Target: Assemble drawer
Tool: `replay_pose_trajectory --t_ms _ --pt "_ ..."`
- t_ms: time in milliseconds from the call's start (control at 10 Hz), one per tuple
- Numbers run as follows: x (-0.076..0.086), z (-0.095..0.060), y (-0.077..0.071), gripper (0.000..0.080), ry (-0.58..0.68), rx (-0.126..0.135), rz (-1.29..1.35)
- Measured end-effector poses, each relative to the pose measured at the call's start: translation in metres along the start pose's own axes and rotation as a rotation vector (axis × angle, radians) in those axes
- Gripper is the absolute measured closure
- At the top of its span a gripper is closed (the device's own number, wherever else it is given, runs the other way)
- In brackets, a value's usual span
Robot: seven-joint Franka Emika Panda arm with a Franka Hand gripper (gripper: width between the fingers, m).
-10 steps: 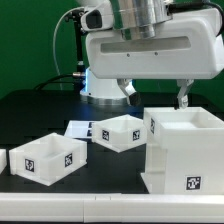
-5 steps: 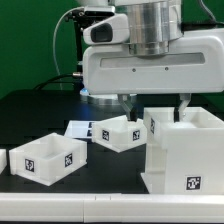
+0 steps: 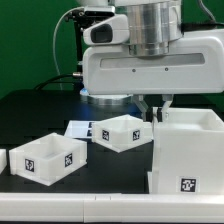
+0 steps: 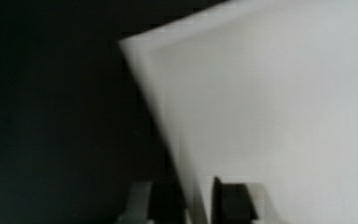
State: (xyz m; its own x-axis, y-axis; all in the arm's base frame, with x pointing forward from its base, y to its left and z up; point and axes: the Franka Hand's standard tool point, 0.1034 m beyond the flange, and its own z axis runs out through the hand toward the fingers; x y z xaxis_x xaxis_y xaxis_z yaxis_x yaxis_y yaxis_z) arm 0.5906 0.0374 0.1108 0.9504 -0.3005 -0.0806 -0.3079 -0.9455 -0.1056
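The tall white drawer case (image 3: 190, 150) stands at the exterior view's right, with a marker tag low on its front. My gripper (image 3: 155, 108) hangs over its near-left top corner, and the fingers are closed in on the case's upper wall. In the wrist view the case fills the right part of the frame as a white panel (image 4: 265, 100). The gripper (image 4: 194, 205) straddles a thin strip at its edge. Two open white drawer boxes lie on the table, one in the middle (image 3: 120, 132) and one at the left (image 3: 50, 155).
The marker board (image 3: 78, 130) lies flat behind the two drawer boxes. Another tagged white part (image 3: 3, 160) shows at the exterior view's far left edge. The arm's white base (image 3: 105, 95) stands at the back. The table is black.
The fingers were spread wide over the case and have now closed onto its wall near the corner. The case has shifted slightly toward the exterior view's right.
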Motion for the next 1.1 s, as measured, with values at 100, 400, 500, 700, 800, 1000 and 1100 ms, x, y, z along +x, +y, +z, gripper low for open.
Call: replay_pose_trajectory --t_ms 100,400,500,700,800,1000,1100 --pt "0.0 0.0 0.0 0.0747 0.002 -0.003 -0.017" --pt "0.004 0.001 -0.005 0.0747 0.039 -0.019 -0.092" --pt "0.006 0.001 -0.007 0.0747 0.053 -0.029 -0.12" --pt "0.008 0.001 -0.01 0.0748 0.063 -0.054 -0.179" --pt "0.008 0.001 -0.01 0.0748 0.063 -0.055 -0.179" --pt "0.008 0.001 -0.01 0.0748 0.063 -0.055 -0.173" --pt "0.008 0.001 -0.01 0.0641 0.063 -0.054 -0.173"
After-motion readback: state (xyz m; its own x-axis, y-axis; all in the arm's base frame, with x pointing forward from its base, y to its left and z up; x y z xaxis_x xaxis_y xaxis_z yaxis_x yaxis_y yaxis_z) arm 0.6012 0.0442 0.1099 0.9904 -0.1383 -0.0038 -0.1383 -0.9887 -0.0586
